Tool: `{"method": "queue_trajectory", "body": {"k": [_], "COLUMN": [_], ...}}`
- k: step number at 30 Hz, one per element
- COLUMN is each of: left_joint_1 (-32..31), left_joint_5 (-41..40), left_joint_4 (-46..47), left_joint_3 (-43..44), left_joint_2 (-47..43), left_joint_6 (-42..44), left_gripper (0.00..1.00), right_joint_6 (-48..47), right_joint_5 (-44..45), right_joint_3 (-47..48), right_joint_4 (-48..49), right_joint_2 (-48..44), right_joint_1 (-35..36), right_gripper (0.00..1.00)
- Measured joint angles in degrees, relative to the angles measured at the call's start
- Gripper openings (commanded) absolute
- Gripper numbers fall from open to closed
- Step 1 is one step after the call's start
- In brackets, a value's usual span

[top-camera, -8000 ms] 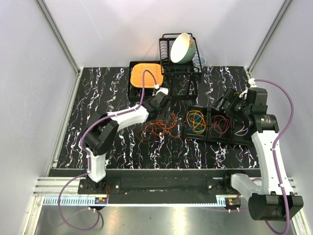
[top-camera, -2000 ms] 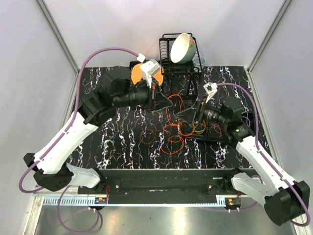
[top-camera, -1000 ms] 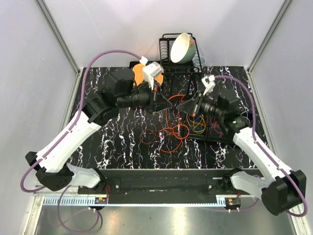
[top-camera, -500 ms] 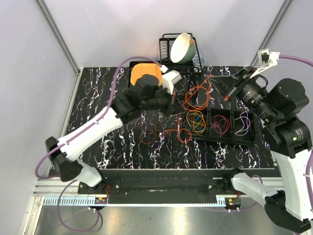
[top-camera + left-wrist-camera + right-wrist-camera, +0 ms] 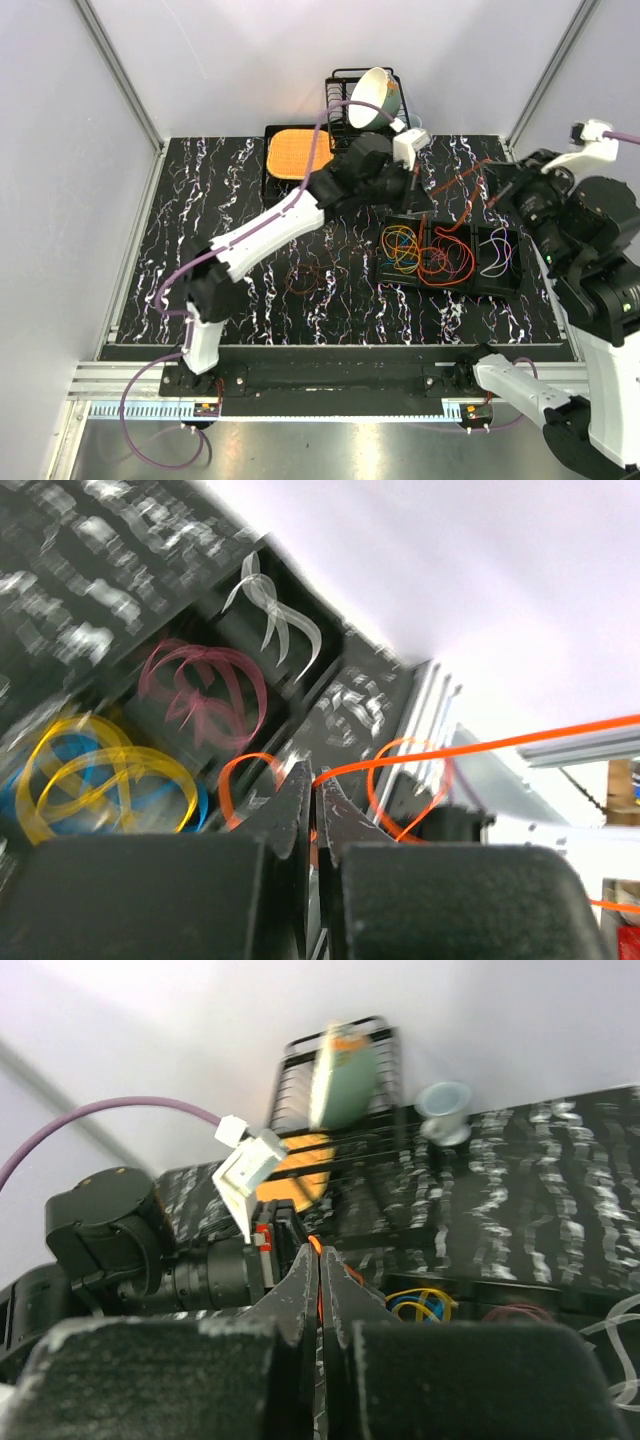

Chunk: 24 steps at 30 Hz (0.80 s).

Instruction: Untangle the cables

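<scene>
One orange cable (image 5: pixel 462 183) is stretched taut between both grippers above the black divided tray (image 5: pixel 470 287). Its loose loops (image 5: pixel 443 260) hang into the tray's middle compartment. My left gripper (image 5: pixel 424 206) is shut on the orange cable (image 5: pixel 420 761), pinched at the fingertips (image 5: pixel 297 780). Off to the right, my right gripper (image 5: pixel 497 188) is shut on the same cable (image 5: pixel 317 1246). Yellow and blue cables (image 5: pixel 400 246) fill the tray's left compartment. Brown and red cables (image 5: pixel 311 279) lie loose on the table.
White loops (image 5: pixel 495 257) lie in the tray's right compartment. A dish rack (image 5: pixel 362 125) with a tilted bowl (image 5: pixel 372 93) stands at the back, an orange mat (image 5: pixel 297 153) to its left. A cup (image 5: pixel 444 1100) sits beside the rack.
Both arms have swung right. The left gripper now reaches over the tray, and the orange bundle has moved from above the tray's left end into the middle compartment.
</scene>
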Motion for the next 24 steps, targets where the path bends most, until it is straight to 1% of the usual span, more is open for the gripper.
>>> {"method": "queue_trajectory", "body": {"k": [6,8,11,16,24], "left_joint_1": [-1.57,-2.19,-2.89,-3.41,-2.95], "left_joint_5": [6.19,7.56,8.52,7.98,6.01], "left_joint_4": [8.98,12.96,17.81,21.18,22.71], "left_joint_3": [5.66,6.12,7.58,9.22,9.25], "left_joint_2": [8.59,10.82,14.19,17.86,18.14], "left_joint_6": [-4.44,-6.12,-8.07,-9.33,-8.85], "left_gripper": [0.0,0.0,0.0,0.0,0.0], "right_joint_6": [-0.76,-1.53,-2.71,-4.22,-5.42], "right_joint_5": [12.37,16.59,20.57,22.38,22.01], "right_joint_3": [-2.71,-3.15,-3.96,-5.07,-6.12], "right_joint_4": [-1.46,-1.53,-1.2,0.0,3.1], "right_joint_2": [-3.19,-3.15,-2.43,-0.09,4.0], "right_joint_1": [0.0,0.0,-0.04,-0.04,-0.04], "right_gripper": [0.0,0.0,0.0,0.0,0.0]}}
